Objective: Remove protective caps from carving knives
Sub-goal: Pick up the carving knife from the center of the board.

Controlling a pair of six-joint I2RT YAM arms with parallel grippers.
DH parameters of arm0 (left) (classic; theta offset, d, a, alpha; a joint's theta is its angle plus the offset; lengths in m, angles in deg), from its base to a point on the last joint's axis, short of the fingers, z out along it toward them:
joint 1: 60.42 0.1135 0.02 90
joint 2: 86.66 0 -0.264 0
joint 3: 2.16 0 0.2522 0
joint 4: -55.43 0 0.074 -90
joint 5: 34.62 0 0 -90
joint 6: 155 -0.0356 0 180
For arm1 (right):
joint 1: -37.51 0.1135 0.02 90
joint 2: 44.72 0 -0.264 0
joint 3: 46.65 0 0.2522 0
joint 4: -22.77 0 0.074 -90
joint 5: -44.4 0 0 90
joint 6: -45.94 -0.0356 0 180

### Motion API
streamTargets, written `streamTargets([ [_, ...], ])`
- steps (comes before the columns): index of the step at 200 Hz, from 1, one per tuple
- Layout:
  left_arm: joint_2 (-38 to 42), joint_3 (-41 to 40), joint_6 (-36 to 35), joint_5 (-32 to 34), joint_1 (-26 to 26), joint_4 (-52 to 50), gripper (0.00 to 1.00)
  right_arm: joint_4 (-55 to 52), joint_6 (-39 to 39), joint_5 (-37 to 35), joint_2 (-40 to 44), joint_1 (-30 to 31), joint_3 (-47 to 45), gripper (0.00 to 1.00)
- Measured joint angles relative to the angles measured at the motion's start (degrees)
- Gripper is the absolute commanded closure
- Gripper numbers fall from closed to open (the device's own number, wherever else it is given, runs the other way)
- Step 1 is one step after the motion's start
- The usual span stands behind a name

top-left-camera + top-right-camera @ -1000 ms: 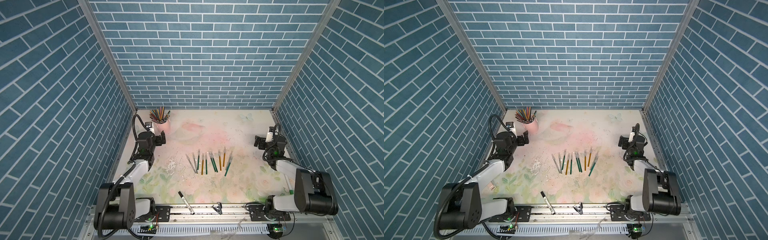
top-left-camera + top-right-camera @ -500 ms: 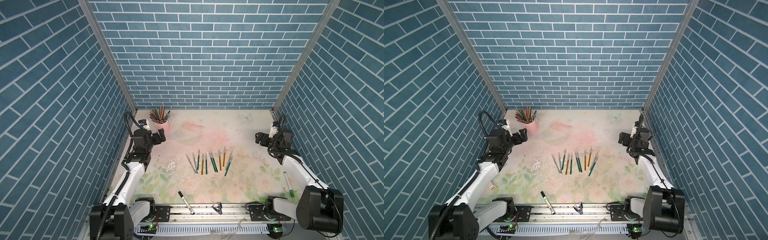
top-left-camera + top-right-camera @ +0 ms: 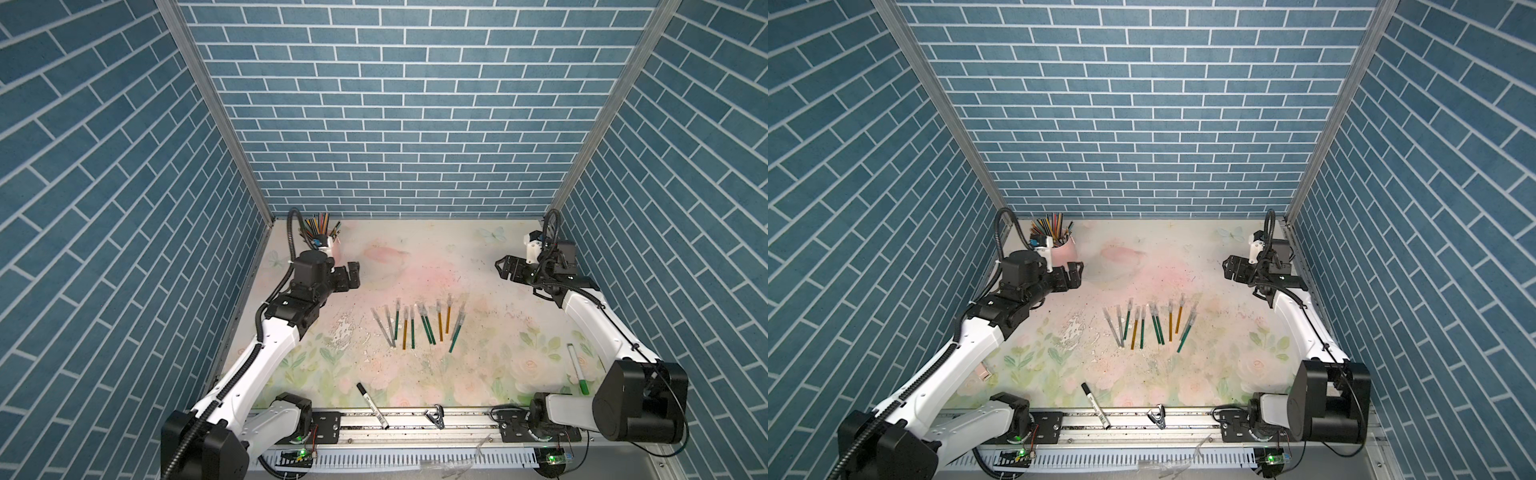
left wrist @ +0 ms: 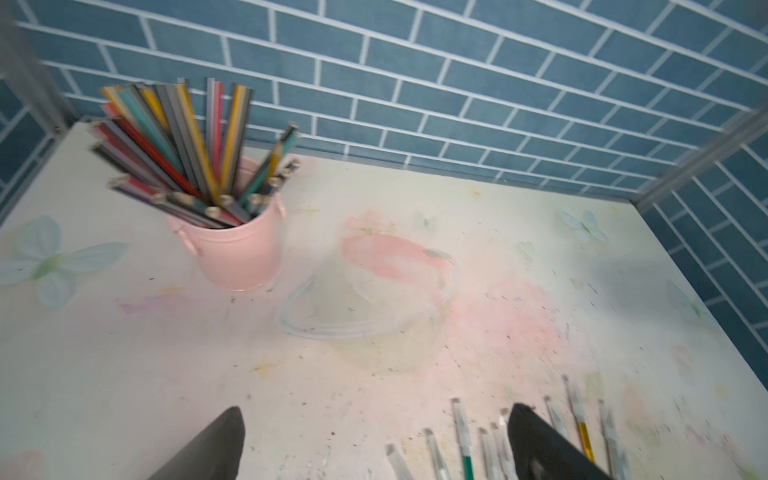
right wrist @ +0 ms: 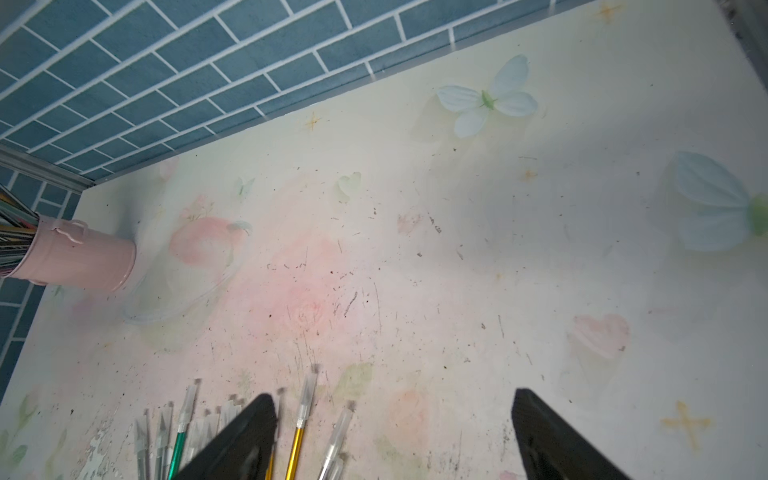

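Several carving knives (image 3: 419, 324) (image 3: 1152, 322) with green, gold and silver handles lie side by side at the table's middle. Protective caps (image 3: 450, 300), translucent and whitish, cover their far tips. The right wrist view shows one cap (image 5: 309, 388) on a gold knife (image 5: 296, 444). Some of the knives (image 4: 463, 432) also show in the left wrist view. My left gripper (image 3: 353, 274) (image 3: 1075, 274) (image 4: 374, 411) hovers open left of the row, holding nothing. My right gripper (image 3: 503, 268) (image 3: 1229, 268) (image 5: 394, 397) hovers open at the far right, empty too.
A pink cup (image 3: 332, 245) (image 4: 237, 249) (image 5: 79, 262) of coloured pencils stands at the far left corner, with a clear dish (image 4: 365, 299) beside it. A black-capped marker (image 3: 372, 405) lies at the front edge. A green-tipped pen (image 3: 578, 368) lies at the right. A black clip (image 3: 434, 415) sits on the rail.
Both arms have unfolded from a low folded pose and now reach out over the table. The right arm's rise has uncovered the green-tipped pen. The knives have not moved.
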Motion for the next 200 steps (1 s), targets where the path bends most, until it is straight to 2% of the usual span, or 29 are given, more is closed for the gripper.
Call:
streamTargets([
  [30, -6.7, 3.3, 0.5, 4.6, -10.6, -1.0, 0.01, -2.3, -1.5, 0.7, -2.1, 1.0, 1.0, 0.11],
  [59, -16.9, 8.9, 0.9, 6.6, -19.3, -3.0, 0.01, -5.4, -1.7, 1.0, -2.8, 0.7, 2.7, 0.11],
  [83, -24.8, 14.6, 1.1, 6.8, -25.5, -5.0, 0.08, -7.1, -1.6, 2.8, -3.8, -1.0, 3.4, 0.11],
  [98, -29.9, 19.5, 1.7, 6.7, -28.9, -7.5, 0.16, -8.4, -1.6, 3.2, -4.1, -2.9, 3.4, 0.11],
  [119, -36.3, 26.3, 2.4, 6.7, -32.7, -10.9, 0.22, -10.3, -1.3, 2.6, -4.2, -4.7, 3.3, 0.11],
  [134, -40.2, 30.4, 2.8, 6.6, -35.0, -13.1, 0.30, -11.2, -1.1, 2.6, -4.2, -5.3, 3.2, 0.11],
  [168, -46.6, 36.1, 3.7, 4.9, -38.2, -17.3, 0.44, -11.3, -1.1, 3.0, -4.2, -6.5, 1.8, 0.11],
  [200, -50.6, 40.2, 3.8, 3.9, -39.9, -20.8, 0.45, -11.4, -1.1, 3.7, -4.2, -7.3, 0.5, 0.11],
])
